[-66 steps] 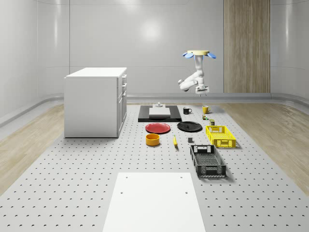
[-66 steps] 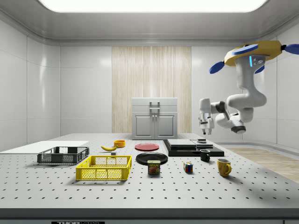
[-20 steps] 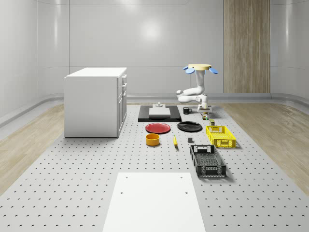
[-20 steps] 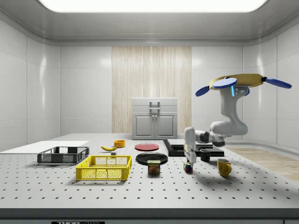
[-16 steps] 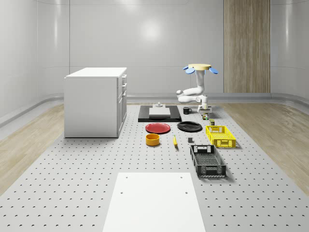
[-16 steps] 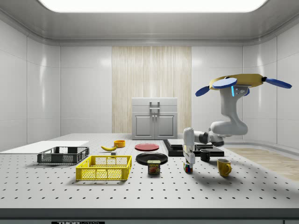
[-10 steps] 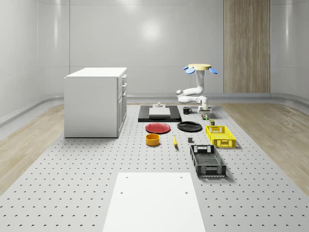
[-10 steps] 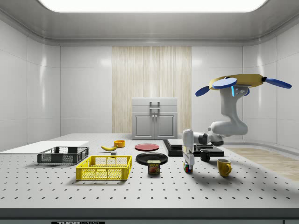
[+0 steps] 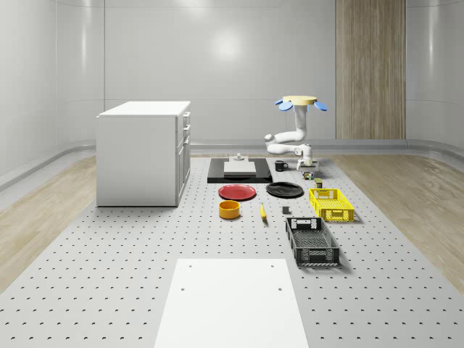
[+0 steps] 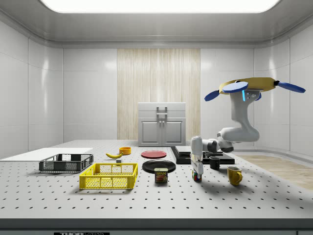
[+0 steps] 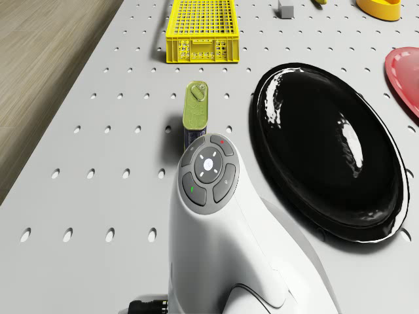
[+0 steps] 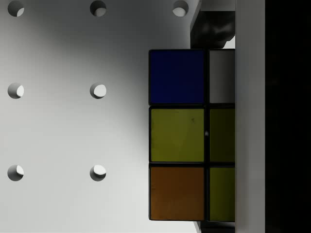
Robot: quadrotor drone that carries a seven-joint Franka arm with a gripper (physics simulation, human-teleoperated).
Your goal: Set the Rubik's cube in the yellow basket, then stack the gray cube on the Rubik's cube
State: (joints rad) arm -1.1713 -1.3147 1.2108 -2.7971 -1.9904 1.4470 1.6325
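I hover the drone (image 10: 254,86) beside the stove; the gripper (image 10: 196,172) straddles the Rubik's cube (image 12: 192,134), finger spread unclear. An off-centre grasp might twist it loose.

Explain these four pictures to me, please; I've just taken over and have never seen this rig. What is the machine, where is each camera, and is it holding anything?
The machine is a drone carrying a white arm; it hovers above the perforated table. One camera looks down on the whole scene, one stands at the side, one sits on the drone, one on the wrist. The gripper is down at the Rubik's cube, which rests on the table beside a Spam can. The yellow basket is empty. Whether the fingers have closed cannot be told. Also there: a black plate, a yellow mug and a black basket.
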